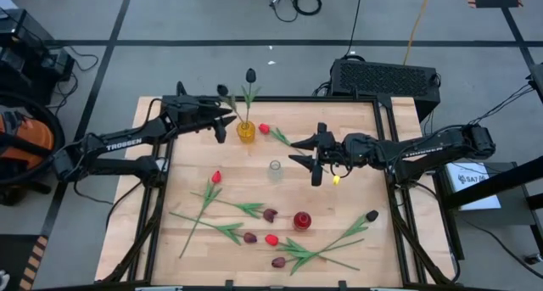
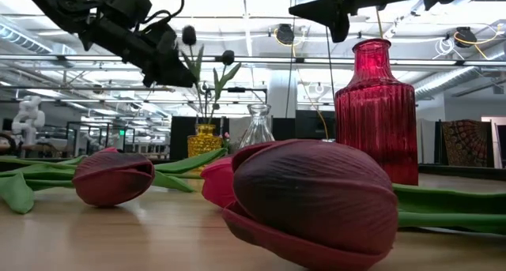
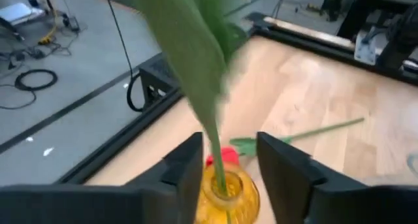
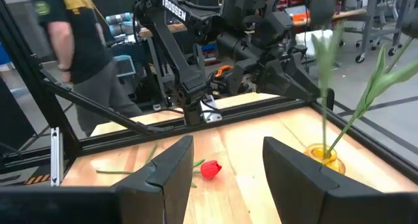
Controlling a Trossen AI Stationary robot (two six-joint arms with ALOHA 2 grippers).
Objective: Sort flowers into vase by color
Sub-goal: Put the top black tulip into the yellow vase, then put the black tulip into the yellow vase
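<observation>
A yellow vase [image 1: 246,131] near the table's far edge holds two near-black tulips [image 1: 250,74] by their stems. My left gripper [image 1: 227,121] hovers just left of and above this vase, open. In its wrist view a green stem and leaf [image 3: 212,129] rise from the vase mouth [image 3: 228,191] between its spread fingers, with a gap on each side. My right gripper [image 1: 316,155] is open and raised over the table's middle right. A red tulip [image 4: 210,169] lies on the wood ahead of it. Other red and maroon tulips [image 1: 270,214] lie across the near half.
A clear glass vase [image 1: 275,169] stands mid-table and a red vase [image 1: 302,221] nearer the front. Several loose tulips with long leaves [image 1: 322,249] crowd the near half. A black frame [image 1: 386,155] edges the table. A person [image 4: 65,48] stands beyond the left end.
</observation>
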